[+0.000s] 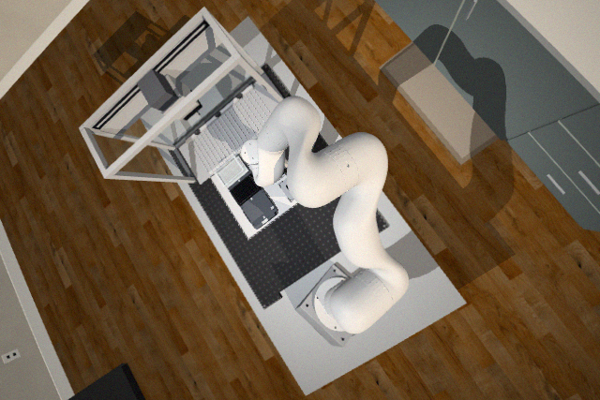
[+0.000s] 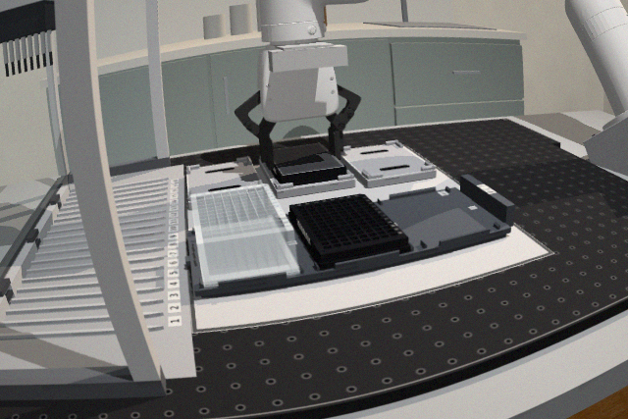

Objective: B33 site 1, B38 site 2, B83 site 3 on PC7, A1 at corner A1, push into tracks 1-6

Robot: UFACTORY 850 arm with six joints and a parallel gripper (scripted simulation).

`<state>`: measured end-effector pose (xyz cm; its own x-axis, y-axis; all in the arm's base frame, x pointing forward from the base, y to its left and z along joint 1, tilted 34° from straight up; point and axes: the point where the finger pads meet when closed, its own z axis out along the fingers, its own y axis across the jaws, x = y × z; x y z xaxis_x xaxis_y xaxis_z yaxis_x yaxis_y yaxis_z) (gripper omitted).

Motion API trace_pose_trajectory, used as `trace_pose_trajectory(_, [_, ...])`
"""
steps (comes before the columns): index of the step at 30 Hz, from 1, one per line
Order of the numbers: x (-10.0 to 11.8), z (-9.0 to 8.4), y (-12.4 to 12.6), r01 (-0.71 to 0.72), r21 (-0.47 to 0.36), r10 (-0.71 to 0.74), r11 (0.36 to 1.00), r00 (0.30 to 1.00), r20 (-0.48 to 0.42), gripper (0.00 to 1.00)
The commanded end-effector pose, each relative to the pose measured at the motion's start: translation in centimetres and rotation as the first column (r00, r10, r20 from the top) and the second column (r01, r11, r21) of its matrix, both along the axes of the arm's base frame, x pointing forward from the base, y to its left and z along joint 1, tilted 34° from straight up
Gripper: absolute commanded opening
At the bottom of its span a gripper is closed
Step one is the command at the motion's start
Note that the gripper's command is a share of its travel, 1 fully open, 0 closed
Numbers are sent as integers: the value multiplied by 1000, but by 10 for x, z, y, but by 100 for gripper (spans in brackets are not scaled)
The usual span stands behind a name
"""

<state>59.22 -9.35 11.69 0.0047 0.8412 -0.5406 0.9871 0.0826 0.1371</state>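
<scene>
My gripper (image 2: 302, 158) is shut on B33 (image 2: 309, 168), a flat black plate, across its short width. The plate rests in the middle nest (image 2: 324, 185) of the row behind the carrier. The nests on the left (image 2: 215, 176) and on the right (image 2: 391, 163) are empty. Carrier PC7 (image 2: 456, 239) (image 1: 265, 217) lies along the white apron (image 2: 354, 292), with its handle (image 2: 489, 196) to the right. The site beside the handle (image 2: 441, 216) is bare. A black block with deep wells (image 2: 349, 227) (image 1: 245, 188) sits on the middle site. A clear plate (image 2: 237, 234) (image 1: 232, 171) sits on the far site. In the overhead view the arm hides the gripper.
The loading rails (image 2: 101, 252) (image 1: 227, 134) run left of the apron, with track numbers (image 2: 174, 297) along their edge. A white post of the instrument frame (image 2: 85, 150) stands in front of the rails. The arm's base (image 1: 338, 308) stands at the near end of the dark perforated table (image 2: 405, 343).
</scene>
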Motion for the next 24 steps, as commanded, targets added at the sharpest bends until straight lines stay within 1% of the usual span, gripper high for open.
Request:
trace_pose_trajectory(1, [1, 1, 0, -1, 0, 1, 1000, 1000, 2, 0])
trace_pose_trajectory(11, [1, 1, 0, -1, 0, 1, 1000, 1000, 2, 0])
trace_pose_trajectory(24, [-1, 8, 5, -1, 0, 1, 1000, 1000, 2, 0])
